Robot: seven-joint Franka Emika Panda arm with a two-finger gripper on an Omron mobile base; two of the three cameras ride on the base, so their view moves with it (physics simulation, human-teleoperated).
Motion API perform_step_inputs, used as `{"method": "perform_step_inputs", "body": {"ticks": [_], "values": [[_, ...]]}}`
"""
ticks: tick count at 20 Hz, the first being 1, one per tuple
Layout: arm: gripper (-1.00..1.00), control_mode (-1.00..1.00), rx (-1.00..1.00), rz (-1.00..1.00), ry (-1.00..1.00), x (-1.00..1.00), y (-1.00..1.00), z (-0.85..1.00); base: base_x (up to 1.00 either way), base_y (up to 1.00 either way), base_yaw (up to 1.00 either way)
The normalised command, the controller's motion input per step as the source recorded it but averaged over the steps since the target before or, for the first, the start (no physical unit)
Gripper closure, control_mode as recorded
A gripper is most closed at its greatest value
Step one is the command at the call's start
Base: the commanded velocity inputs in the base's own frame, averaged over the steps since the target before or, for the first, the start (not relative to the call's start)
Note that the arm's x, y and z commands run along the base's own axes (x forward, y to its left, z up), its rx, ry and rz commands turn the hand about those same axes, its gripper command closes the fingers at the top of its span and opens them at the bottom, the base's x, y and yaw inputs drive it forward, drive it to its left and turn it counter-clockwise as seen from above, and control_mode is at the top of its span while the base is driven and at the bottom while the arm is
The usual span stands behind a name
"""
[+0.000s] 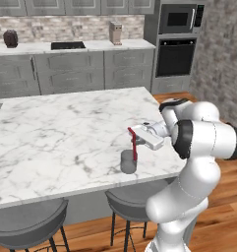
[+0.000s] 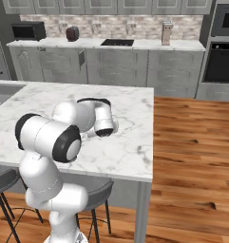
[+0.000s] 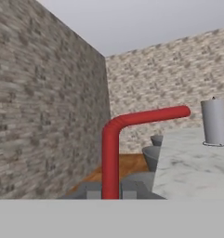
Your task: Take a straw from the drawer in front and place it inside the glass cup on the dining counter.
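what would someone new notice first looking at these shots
Probably the bent red straw, pinched in the shut gripper and hanging down right at the glass cup near the front edge of the dining counter. Next comes the big white arm rising at the counter's near corner, with round grey bar stools tucked under the slab.
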Motion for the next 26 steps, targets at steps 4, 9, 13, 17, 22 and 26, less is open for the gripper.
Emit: {"method": "perform_step_inputs", "body": {"ticks": [4, 9, 13, 17, 22, 26], "values": [[1.0, -1.0, 0.01, 0.04, -0.03, 0.0, 0.02, 0.0, 0.0, 0.0, 0.0], [1.0, -1.0, 0.02, 0.04, -0.06, 0.0, 0.01, 0.05, 0.0, 0.0, 0.0], [1.0, -1.0, 0.02, 0.02, -0.05, 0.0, 0.07, 0.1, 0.0, 0.0, 0.0], [1.0, -1.0, 0.02, 0.01, -0.04, 0.01, 0.04, 0.08, 0.0, 0.0, 0.0], [1.0, -1.0, 0.0, 0.0, -0.04, 0.11, 0.01, 0.0, 0.0, 0.0, 0.0], [1.0, -1.0, 0.0, 0.0, -0.03, 0.28, 0.0, -0.11, 0.0, 0.0, 0.0]]}}
